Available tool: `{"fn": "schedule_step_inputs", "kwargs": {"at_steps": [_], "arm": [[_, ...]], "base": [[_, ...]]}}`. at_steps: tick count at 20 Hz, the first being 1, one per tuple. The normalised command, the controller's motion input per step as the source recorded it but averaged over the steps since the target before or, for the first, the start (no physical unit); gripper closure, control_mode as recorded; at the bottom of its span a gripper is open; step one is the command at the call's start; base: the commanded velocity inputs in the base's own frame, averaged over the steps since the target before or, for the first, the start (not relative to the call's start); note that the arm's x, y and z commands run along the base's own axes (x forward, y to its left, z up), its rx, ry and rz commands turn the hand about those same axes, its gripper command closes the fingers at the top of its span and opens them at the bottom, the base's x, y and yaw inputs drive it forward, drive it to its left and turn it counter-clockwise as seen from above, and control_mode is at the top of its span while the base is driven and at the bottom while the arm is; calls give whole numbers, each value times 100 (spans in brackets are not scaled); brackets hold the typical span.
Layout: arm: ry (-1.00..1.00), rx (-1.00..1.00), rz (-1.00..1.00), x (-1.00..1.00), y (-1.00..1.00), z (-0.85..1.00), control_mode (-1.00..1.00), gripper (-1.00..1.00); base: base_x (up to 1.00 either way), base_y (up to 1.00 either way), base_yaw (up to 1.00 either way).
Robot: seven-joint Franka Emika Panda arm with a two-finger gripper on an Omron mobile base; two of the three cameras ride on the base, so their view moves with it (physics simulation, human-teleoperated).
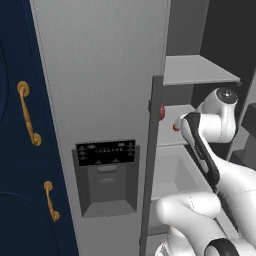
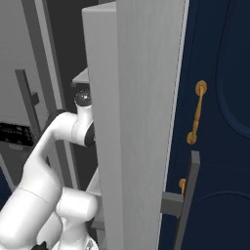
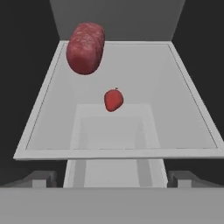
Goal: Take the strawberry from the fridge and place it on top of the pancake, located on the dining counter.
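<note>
Greys, navy, brass and two reds

The fridge [image 1: 100, 75] is light grey, its dispenser recess [image 1: 106, 152] black-panelled with pale markings, its long handle [image 1: 150, 165] darker grey. Inside, the shelf [image 3: 52, 109] is pale grey against a near-black interior. The strawberry [image 3: 113, 99] is bright red; the larger item [image 3: 85, 48] is a duller, mottled dark red (faintly banded). The cabinets [image 1: 20, 200] are navy with brass handles [image 1: 28, 114]. The arm [image 1: 220, 125] is white with dark joints.
</note>
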Motion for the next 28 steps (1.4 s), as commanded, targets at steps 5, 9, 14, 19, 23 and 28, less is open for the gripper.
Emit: {"fn": "schedule_step_inputs", "kwargs": {"at_steps": [5,9,14,19,23,28], "arm": [[5,1,1,54,0,-22,-100,-100],[0,0,0,41,0,-32,-100,-100],[0,0,0,39,-4,-38,-100,-100],[0,0,0,43,-10,-27,-100,-100],[0,0,0,39,-3,-16,-100,-100],[0,0,0,32,0,-12,-100,-100]], "base": [[0,0,0],[0,0,0],[0,0,0],[0,0,0],[0,0,0],[0,0,0]]}}
